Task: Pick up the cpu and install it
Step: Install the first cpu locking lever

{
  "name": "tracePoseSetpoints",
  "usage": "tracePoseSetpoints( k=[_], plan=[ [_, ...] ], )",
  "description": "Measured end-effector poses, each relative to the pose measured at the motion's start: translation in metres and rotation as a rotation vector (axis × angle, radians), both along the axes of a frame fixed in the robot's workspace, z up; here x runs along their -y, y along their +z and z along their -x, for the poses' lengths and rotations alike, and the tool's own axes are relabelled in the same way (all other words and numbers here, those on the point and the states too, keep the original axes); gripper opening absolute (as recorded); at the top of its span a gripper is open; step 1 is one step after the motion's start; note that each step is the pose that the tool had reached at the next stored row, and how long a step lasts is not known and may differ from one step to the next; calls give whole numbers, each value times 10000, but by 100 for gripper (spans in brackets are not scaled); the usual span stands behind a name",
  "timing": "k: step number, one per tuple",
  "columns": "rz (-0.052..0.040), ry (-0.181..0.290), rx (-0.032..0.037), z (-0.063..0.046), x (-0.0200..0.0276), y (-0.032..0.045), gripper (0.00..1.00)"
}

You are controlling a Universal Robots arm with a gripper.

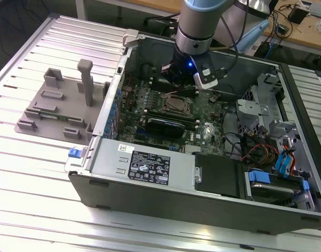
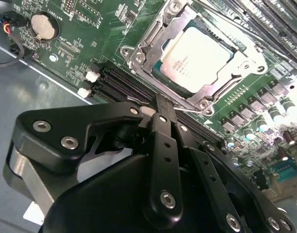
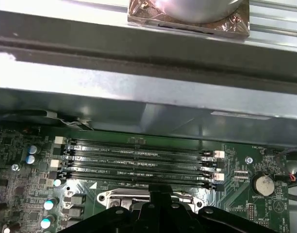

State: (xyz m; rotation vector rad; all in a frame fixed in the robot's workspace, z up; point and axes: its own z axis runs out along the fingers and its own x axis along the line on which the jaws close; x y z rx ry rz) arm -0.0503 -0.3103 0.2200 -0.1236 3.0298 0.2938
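Step in hand: install, near its end by my reading. One cpu (image 2: 196, 54) lies seated in one socket frame (image 2: 158, 29) on the motherboard (image 1: 202, 113). One hand (image 2: 162, 110), pressed together and pinching nothing, hovers just beside the socket. Two banks of memory slots (image 3: 139, 162); one coin cell (image 2: 44, 26). Next move, I judge, calls for securing the frame.

A ribbed silver metal tabletop (image 1: 40, 173) spreads across the exterior view. Along the far edge runs a wooden workbench (image 1: 307, 32), cluttered with black cables (image 1: 278, 23). Beyond the table's far corner on the exterior view's left, dark floor (image 1: 16, 21).
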Motion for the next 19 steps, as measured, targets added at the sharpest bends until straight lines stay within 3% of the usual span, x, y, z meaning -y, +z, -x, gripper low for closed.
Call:
tracePoseSetpoints(
  k=[5, 8, 12, 19],
  plan=[
    [-15, -16, 77, 23, -75, -23, 11],
    [-16, -36, 109, 34, -85, -32, 11],
    [-15, -153, 266, 49, -86, -67, 11],
    [-4, -922, 275, 54, -87, -144, 11]
  ],
)
